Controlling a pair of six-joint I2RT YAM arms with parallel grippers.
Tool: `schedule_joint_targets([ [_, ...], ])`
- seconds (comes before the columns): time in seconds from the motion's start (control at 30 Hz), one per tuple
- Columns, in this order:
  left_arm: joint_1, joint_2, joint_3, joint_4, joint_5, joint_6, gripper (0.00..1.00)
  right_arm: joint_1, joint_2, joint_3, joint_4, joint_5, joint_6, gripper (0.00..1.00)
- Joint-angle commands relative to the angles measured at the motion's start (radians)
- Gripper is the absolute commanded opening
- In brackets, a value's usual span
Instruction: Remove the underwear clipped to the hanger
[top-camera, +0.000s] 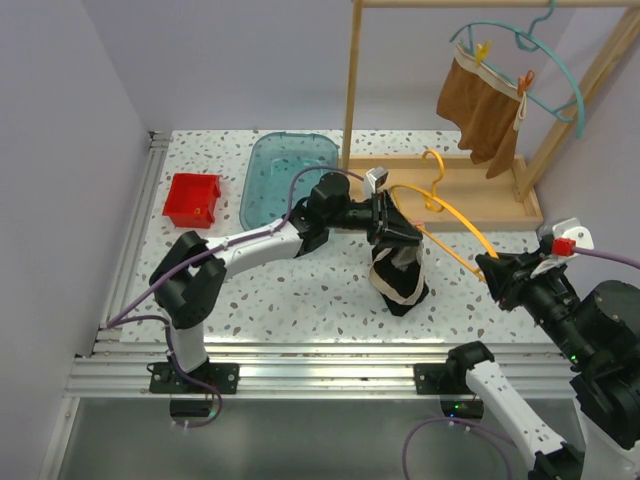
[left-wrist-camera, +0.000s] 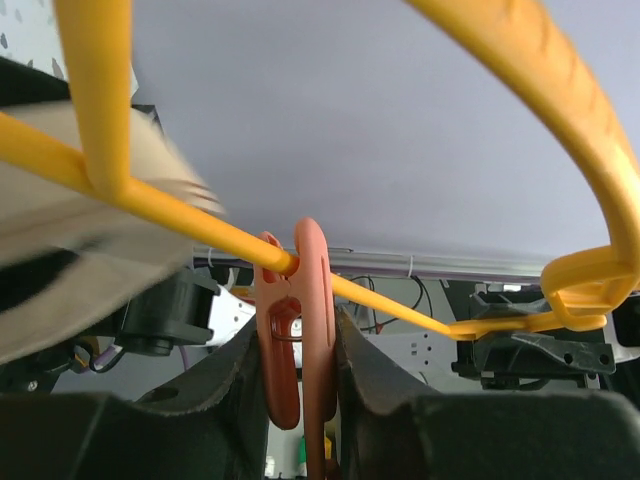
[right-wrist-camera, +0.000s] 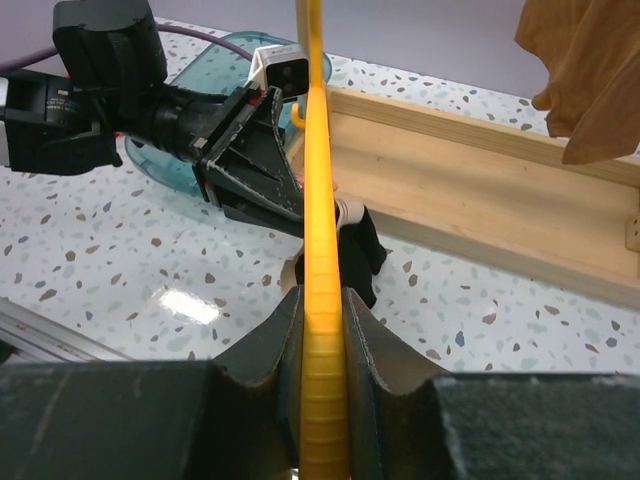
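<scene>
My right gripper (top-camera: 493, 268) is shut on the end of a yellow hanger (top-camera: 447, 215) and holds it above the table; the hanger shows edge-on in the right wrist view (right-wrist-camera: 318, 300). My left gripper (top-camera: 392, 228) is shut on an orange clip (left-wrist-camera: 300, 330) that sits on the hanger's bar (left-wrist-camera: 400, 305). The black underwear (top-camera: 398, 275) with beige waistband hangs below it, its lower part above the table; it also shows in the right wrist view (right-wrist-camera: 362, 255). The rust-brown underwear (top-camera: 485, 105) hangs clipped to a teal hanger (top-camera: 560, 85) on the wooden rack.
A wooden rack (top-camera: 460, 190) stands at the back right. A teal transparent bin (top-camera: 285, 170) and a red box (top-camera: 192, 198) sit at the back left. The table's metal rail (top-camera: 300, 375) runs along the near edge.
</scene>
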Motion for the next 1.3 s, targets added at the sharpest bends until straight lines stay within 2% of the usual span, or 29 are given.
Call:
schedule_joint_targets([
  [0.0,0.0,-0.005,-0.021,0.099,0.034,-0.014,0.1,-0.004,-0.004,-0.001,0.065,0.033,-0.024,0.0],
  [0.07,0.0,-0.008,-0.03,0.108,0.035,-0.019,0.0,-0.005,-0.004,-0.006,0.065,0.061,-0.022,0.0],
  [0.27,0.0,-0.023,-0.006,0.113,0.029,0.001,0.0,-0.005,0.005,-0.023,0.053,0.151,0.016,0.0],
  [0.33,0.0,-0.033,0.031,0.046,0.025,0.08,0.0,-0.004,0.015,-0.032,0.03,0.225,0.036,0.0],
  [0.43,0.009,-0.065,0.141,-0.239,-0.026,0.31,0.0,-0.004,0.039,-0.043,-0.013,0.294,0.119,0.0],
  [0.47,0.012,-0.085,0.19,-0.41,-0.046,0.372,0.0,-0.004,0.041,-0.047,-0.018,0.311,0.164,0.0],
  [0.5,0.02,-0.095,0.204,-0.497,-0.084,0.474,0.0,-0.004,0.044,-0.058,-0.033,0.323,0.198,0.0],
  [0.57,0.031,-0.149,0.177,-0.649,-0.12,0.542,0.0,-0.005,0.038,-0.073,-0.035,0.354,0.273,0.0],
  [0.63,0.069,-0.212,0.117,-0.724,-0.208,0.616,0.0,-0.004,0.032,-0.09,-0.036,0.352,0.318,0.0],
  [0.67,0.089,-0.293,0.062,-0.828,-0.265,0.642,0.0,-0.004,0.03,-0.095,-0.035,0.345,0.343,0.0],
  [0.7,0.15,-0.336,0.033,-0.882,-0.382,0.691,0.0,-0.002,0.024,-0.096,-0.035,0.339,0.347,0.0],
  [0.77,0.236,-0.475,-0.054,-1.002,-0.487,0.727,0.0,-0.004,0.021,-0.092,-0.038,0.328,0.357,0.0],
  [0.8,0.356,-0.518,-0.087,-1.016,-0.53,0.765,0.0,-0.004,0.022,-0.09,-0.042,0.322,0.357,0.0],
  [0.87,0.492,-0.603,-0.142,-1.051,-0.535,0.809,0.0,-0.004,0.021,-0.086,-0.049,0.308,0.351,0.0],
  [0.9,0.614,-0.617,-0.148,-1.054,-0.517,0.864,0.0,-0.004,0.015,-0.09,-0.052,0.293,0.349,0.0],
  [0.97,0.748,-0.602,-0.12,-1.074,-0.532,0.933,0.0,-0.004,0.01,-0.105,-0.05,0.274,0.344,0.0],
  [1.1,0.883,-0.514,-0.023,-1.067,-0.604,0.993,0.0,-0.006,0.002,-0.122,-0.042,0.248,0.343,0.0],
  [1.27,0.963,-0.363,0.111,-1.035,-0.713,1.018,0.0,-0.004,-0.005,-0.112,-0.045,0.234,0.34,0.0],
])
